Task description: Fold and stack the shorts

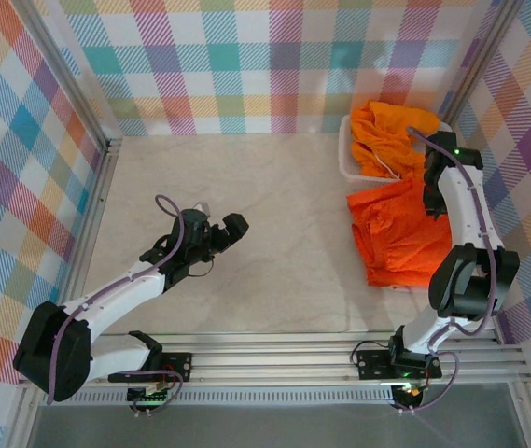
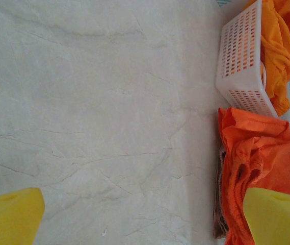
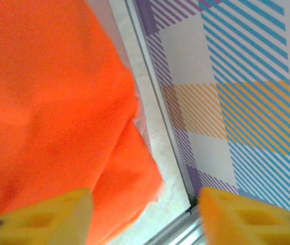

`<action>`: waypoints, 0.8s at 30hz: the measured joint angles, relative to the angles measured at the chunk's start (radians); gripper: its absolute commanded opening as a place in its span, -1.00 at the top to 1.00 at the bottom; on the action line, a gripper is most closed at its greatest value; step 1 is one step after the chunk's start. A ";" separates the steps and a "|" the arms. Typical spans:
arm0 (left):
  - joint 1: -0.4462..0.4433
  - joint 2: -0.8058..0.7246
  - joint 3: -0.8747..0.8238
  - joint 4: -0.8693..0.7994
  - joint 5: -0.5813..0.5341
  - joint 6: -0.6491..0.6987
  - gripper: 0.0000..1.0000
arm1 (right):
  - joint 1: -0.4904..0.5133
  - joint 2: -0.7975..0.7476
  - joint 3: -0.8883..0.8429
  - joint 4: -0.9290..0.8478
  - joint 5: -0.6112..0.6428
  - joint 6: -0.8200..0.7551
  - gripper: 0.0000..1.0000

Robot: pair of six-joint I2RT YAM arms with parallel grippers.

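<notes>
Right claw (image 3: 145, 217) parted, nothing gripped, over shorts (image 3: 48, 102) at table (image 1: 246, 168) right edge; left claw (image 2: 145, 217) wide. Fold may be undone if cloth is snagged.

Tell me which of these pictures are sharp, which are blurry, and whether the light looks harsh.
Top external view: even, soft light, crisp, including the bright orange cloth shorts. Left wrist view: pale marbled table sharp, shorts' far-right edge smeared. Right wrist view: shorts blurred to flat colour, right claw's yellow fingers out of focus.
</notes>
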 measured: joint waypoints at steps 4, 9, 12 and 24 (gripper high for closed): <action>0.000 -0.011 0.003 -0.025 -0.003 0.016 -1.00 | 0.001 0.007 0.086 0.012 -0.145 0.042 -0.88; 0.000 -0.086 0.006 -0.083 -0.018 0.057 -1.00 | 0.072 0.008 0.153 0.142 -0.387 0.099 -0.99; 0.000 -0.127 0.012 -0.103 -0.023 0.079 -1.00 | 0.129 0.112 0.275 0.181 -0.434 0.108 -0.99; 0.000 -0.171 0.027 -0.180 -0.029 0.132 -1.00 | 0.124 0.806 0.943 0.182 -0.365 0.101 -0.99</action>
